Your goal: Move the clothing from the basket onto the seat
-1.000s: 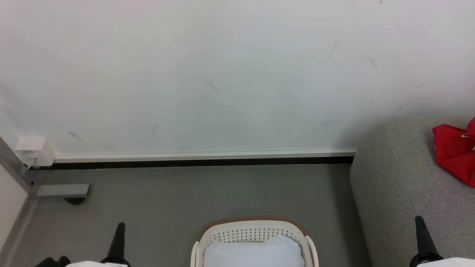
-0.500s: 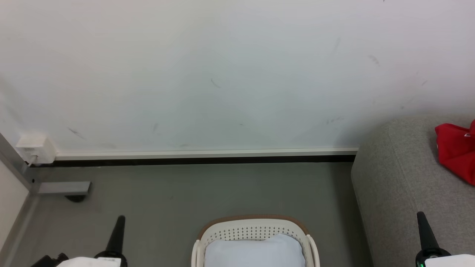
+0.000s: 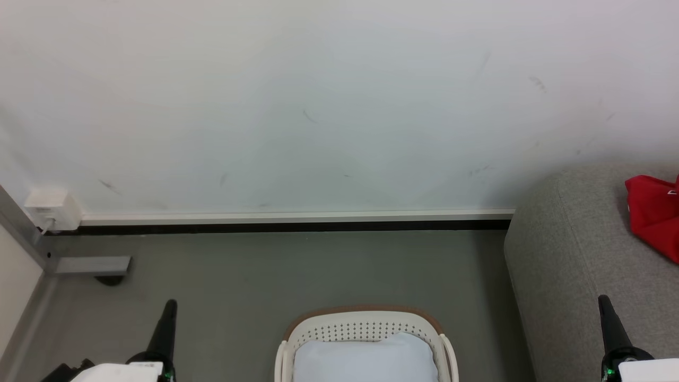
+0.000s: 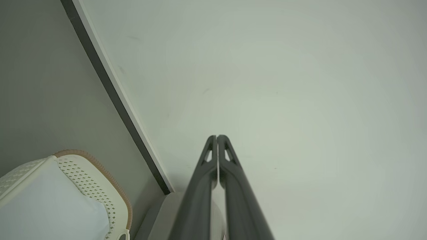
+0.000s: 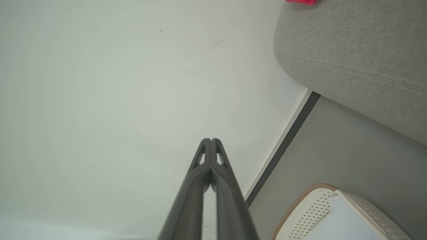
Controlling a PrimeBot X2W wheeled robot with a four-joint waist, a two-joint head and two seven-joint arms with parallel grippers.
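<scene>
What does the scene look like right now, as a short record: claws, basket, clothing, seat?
left claw: shut, empty, left of the basket
right claw: shut, empty, near the seat's front
basket: on the floor between the claws; its visible part holds a pale cloth
clothing: red piece lying on the seat, at the head view's right edge
seat: right of the basket, back against the wall
held: nothing in either claw

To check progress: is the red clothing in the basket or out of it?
Out: the clothing lies on the seat. The basket shows a pale cloth; beneath it, cannot tell.
</scene>
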